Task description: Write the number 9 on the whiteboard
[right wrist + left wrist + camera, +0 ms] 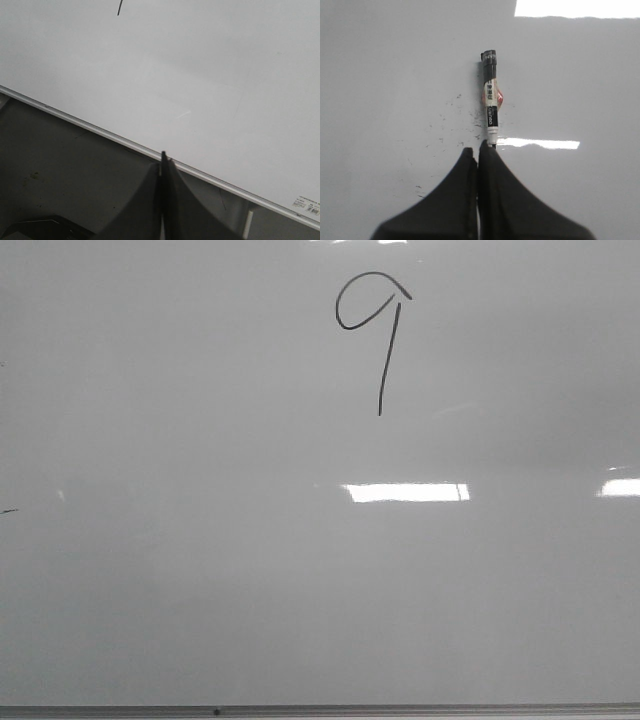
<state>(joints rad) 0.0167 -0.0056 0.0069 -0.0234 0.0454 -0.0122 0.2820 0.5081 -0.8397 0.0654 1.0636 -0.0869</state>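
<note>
**A:** How many marks do you have on the board?

**B:** You have 1 large glossy pale grey-white whiteboard (pixel 200 590) filling the front view. On it is 1 thin black hand-drawn number 9 (pixel 377 330), high up and a little right of centre: 1 small oval loop with 1 long straight tail running down from it. At the far left edge sit 2 tiny dark stray dashes (pixel 9 511). 2 bright rectangular light reflections (pixel 405 492) lie across the middle.

**A:** And the tools?

**B:** You have 1 black-capped marker pen with a white and black label (pixel 491 100), seen from the left wrist. Your left gripper (pixel 479 152) has its 2 black fingers pressed together, empty, just short of the pen's near end; the pen points straight away from them over the board, among a scatter of small dark specks (pixel 455 120). Your right gripper (pixel 163 162) has its 2 black fingers closed against each other, with nothing between them.

**A:** Where are the edges?

**B:** 1 thin grey frame strip (pixel 320 709) runs along the board's near edge. The right gripper's tips sit over that strip (pixel 100 131), with a dark grey surface (pixel 60 165) beyond it. Apart from the pen, stray dashes and specks, all board area below and to either side of the 9 is bare.
</note>
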